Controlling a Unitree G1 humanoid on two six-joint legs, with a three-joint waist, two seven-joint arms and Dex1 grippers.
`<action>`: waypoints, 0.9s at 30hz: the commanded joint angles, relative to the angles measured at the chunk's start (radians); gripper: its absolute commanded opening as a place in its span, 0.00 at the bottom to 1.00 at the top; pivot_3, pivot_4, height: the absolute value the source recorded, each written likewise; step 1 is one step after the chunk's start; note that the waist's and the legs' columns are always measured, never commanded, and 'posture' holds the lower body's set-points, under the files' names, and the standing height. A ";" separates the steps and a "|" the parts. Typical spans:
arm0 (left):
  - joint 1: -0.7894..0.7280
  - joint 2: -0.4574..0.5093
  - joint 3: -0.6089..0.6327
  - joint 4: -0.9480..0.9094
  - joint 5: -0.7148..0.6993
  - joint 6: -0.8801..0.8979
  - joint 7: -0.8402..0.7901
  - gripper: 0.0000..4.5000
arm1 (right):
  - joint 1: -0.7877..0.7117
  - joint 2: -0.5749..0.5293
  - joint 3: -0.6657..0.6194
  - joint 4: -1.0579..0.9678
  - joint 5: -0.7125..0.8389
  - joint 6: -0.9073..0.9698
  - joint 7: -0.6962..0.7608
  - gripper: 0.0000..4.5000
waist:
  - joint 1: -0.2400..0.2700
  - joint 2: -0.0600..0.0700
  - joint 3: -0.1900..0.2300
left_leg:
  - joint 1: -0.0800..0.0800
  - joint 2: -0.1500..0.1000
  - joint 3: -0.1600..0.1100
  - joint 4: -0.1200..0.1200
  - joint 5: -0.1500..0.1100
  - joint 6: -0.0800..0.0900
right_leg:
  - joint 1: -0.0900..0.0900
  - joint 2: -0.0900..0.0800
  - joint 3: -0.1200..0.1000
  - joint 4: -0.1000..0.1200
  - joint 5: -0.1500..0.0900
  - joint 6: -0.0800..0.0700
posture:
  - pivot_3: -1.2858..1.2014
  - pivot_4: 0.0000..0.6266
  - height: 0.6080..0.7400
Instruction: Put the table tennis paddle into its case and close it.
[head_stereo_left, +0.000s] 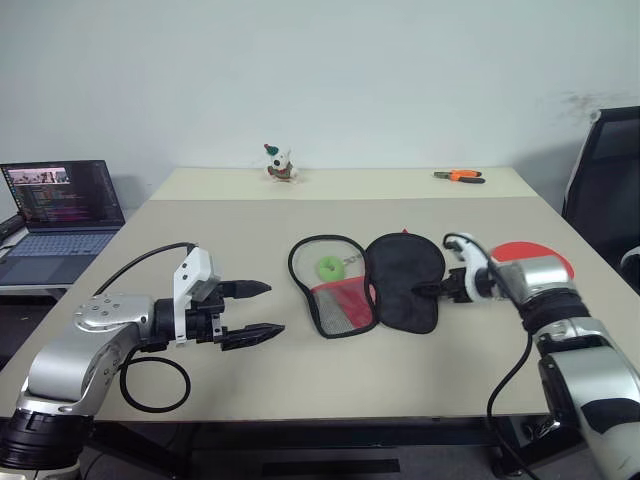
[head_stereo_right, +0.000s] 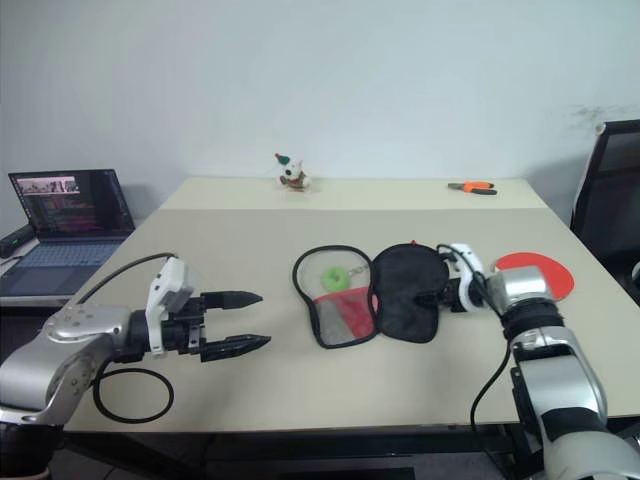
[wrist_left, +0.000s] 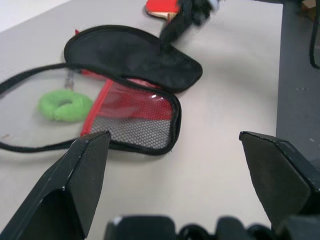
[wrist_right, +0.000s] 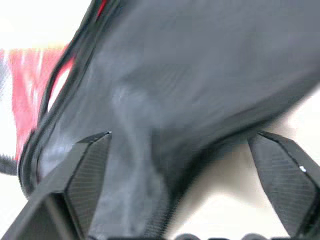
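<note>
Your right gripper (wrist_right: 180, 165) stands with its two black fingers spread wide, holding nothing; in its wrist view the black fabric of the case (head_stereo_left: 404, 282) lies between and just beyond the fingertips (wrist_right: 95, 150). From the head camera you see that gripper at the right edge of the case's black half, its tips pointing at the fabric; whether they touch it you cannot tell.

Your left gripper (head_stereo_left: 256, 310) is also spread open and empty, hovering over bare table (head_stereo_left: 250, 230) to the left of the case, well apart from it, fingers pointing toward it.

The case lies open in the middle of the table, its two halves side by side. The right half shows its black outer fabric; the left half lies face up with a black zip rim, a mesh pocket (wrist_left: 135, 127) and red lining. A small green ring-shaped thing (head_stereo_left: 329, 267) sits in the upper part of that left half.

The table tennis paddle (head_stereo_left: 535, 255) lies flat on the table behind your right arm, red face up, to the right of the case and outside it.

Farther off, a small toy figure (head_stereo_left: 279, 163) and orange-handled pliers (head_stereo_left: 460, 176) rest near the far edge, a laptop (head_stereo_left: 60, 215) stands open at the left, and a black cable loop (head_stereo_left: 155, 385) lies near your left arm.
</note>
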 joint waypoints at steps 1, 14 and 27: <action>-0.003 -0.009 0.019 -0.023 -0.019 -0.010 -0.003 1.00 | 0.018 -0.008 -0.137 -0.150 0.024 0.030 -0.179 0.99 | 0.000 0.000 0.000 | 0.000 0.001 0.000 0.000 0.000 0.000 | 0.000 0.000 0.000 -0.001 0.000 0.000 | 0.52 0.24 1.00; -0.151 -0.038 -0.075 0.105 0.042 -0.070 -0.068 1.00 | 0.184 0.311 -0.395 -0.346 -0.075 -0.120 -0.981 0.99 | -0.002 0.000 0.000 | 0.001 0.002 0.002 0.000 0.000 0.000 | 0.000 0.001 0.001 0.002 -0.001 -0.002 | 0.52 0.24 1.00; -0.175 -0.058 -0.081 0.149 0.077 -0.104 -0.084 1.00 | 0.129 0.365 -0.377 -0.101 -0.089 -0.364 -1.156 0.99 | -0.011 0.000 0.000 | 0.001 0.002 0.003 -0.001 0.000 0.000 | -0.001 0.001 0.002 0.001 -0.001 -0.002 | 0.52 0.24 1.00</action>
